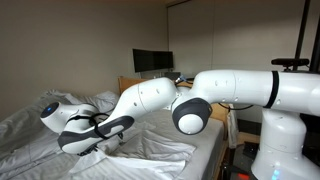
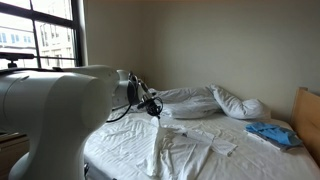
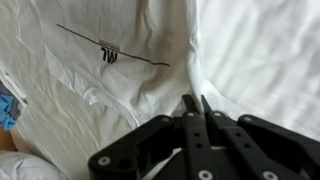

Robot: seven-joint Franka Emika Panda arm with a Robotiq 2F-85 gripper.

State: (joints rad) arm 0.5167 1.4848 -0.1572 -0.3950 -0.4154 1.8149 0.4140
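Observation:
A white shirt (image 3: 120, 60) with a small dark logo lies crumpled on the white bed; it also shows in both exterior views (image 2: 190, 145) (image 1: 140, 150). My gripper (image 3: 196, 101) is down at the shirt with its fingers pressed together. Folds of the cloth run up to the fingertips, so it looks shut on a pinch of the shirt. In both exterior views the gripper (image 2: 156, 110) (image 1: 100, 146) sits low over the bed at the shirt's edge.
A blue cloth (image 2: 270, 133) lies near the wooden headboard (image 2: 307, 115); its corner shows in the wrist view (image 3: 5, 105). Pillows (image 2: 215, 100) lie at the far side. A dark monitor (image 1: 150, 62) stands behind the bed. A window (image 2: 40, 40) is beside the arm.

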